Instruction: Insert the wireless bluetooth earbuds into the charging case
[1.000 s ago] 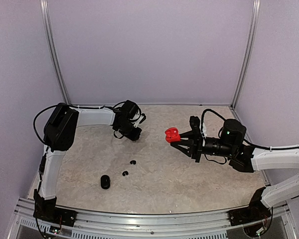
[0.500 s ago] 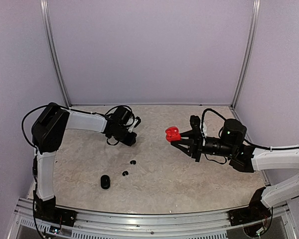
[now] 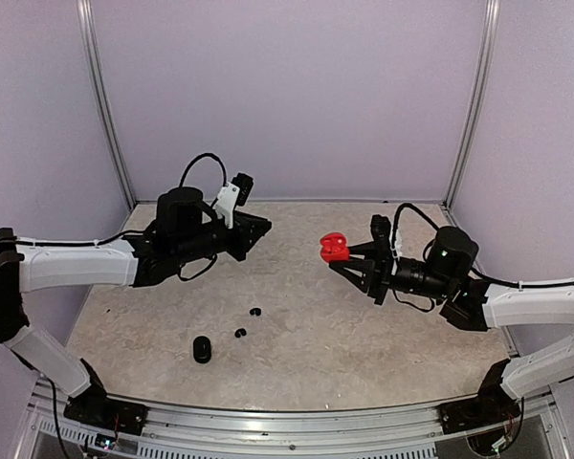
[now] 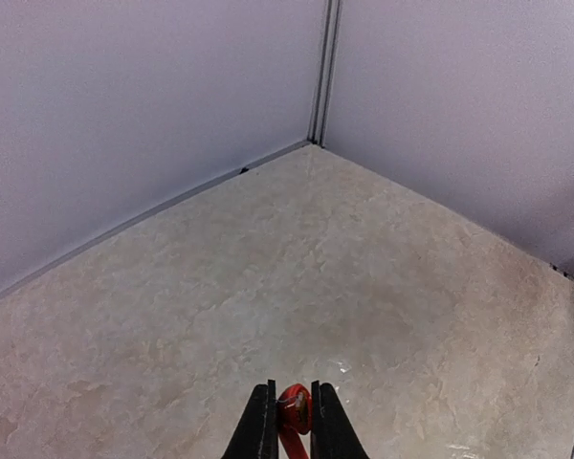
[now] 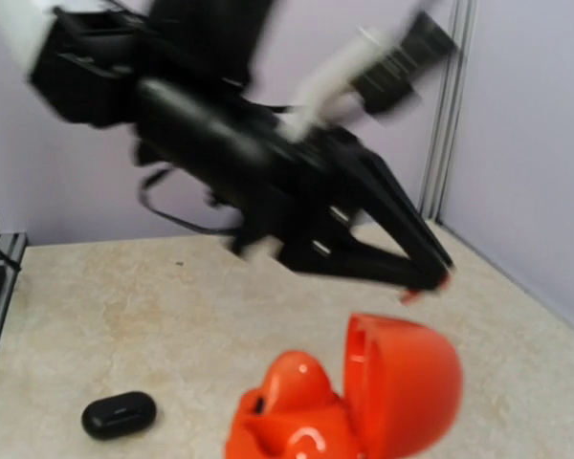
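Observation:
My right gripper is shut on the open red charging case, held above the table right of centre. In the right wrist view the case has its lid up and one red earbud seated in it. My left gripper is shut on the other red earbud, pinched between its fingertips. It hovers above the table, left of the case and apart from it. Its tip with the bud shows blurred just above the case's lid. Two black earbuds lie on the table.
A closed black case lies on the table front left, also in the right wrist view. Purple walls and metal corner posts enclose the table on three sides.
My left arm has risen from the back left of the table and its gripper has turned to face the red case. The right gripper and case have barely moved.

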Controlling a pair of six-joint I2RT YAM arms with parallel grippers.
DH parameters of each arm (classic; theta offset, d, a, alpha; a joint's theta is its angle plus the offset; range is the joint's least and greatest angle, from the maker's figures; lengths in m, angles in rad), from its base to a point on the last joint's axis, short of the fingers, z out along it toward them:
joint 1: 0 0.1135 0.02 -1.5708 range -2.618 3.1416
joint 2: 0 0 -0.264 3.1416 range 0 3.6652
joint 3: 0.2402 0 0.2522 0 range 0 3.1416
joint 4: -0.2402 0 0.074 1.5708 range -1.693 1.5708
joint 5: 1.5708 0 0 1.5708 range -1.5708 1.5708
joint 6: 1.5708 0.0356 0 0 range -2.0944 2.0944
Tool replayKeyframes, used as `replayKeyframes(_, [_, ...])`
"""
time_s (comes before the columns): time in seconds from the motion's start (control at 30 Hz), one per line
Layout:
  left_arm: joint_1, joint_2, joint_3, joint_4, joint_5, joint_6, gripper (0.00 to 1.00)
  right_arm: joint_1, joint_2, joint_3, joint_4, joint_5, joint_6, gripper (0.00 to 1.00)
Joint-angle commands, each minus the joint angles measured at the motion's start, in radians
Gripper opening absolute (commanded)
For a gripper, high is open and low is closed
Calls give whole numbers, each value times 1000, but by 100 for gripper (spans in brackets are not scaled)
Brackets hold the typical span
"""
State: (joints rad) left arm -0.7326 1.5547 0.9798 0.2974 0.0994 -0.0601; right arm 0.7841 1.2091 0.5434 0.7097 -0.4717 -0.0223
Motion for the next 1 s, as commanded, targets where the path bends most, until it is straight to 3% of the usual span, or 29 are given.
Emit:
replayKeyframes(0.0, [-69, -122, -93, 259, 15, 22, 8, 9, -8, -10, 105, 14, -51, 9])
replayKeyframes(0.47, [-325, -226, -175, 567, -31, 120, 7, 118, 93, 13, 301, 175, -117, 8])
replayKeyframes(0.97, [-377, -134, -142, 643, -13, 135, 7, 197, 149, 99, 273, 347, -42, 7])
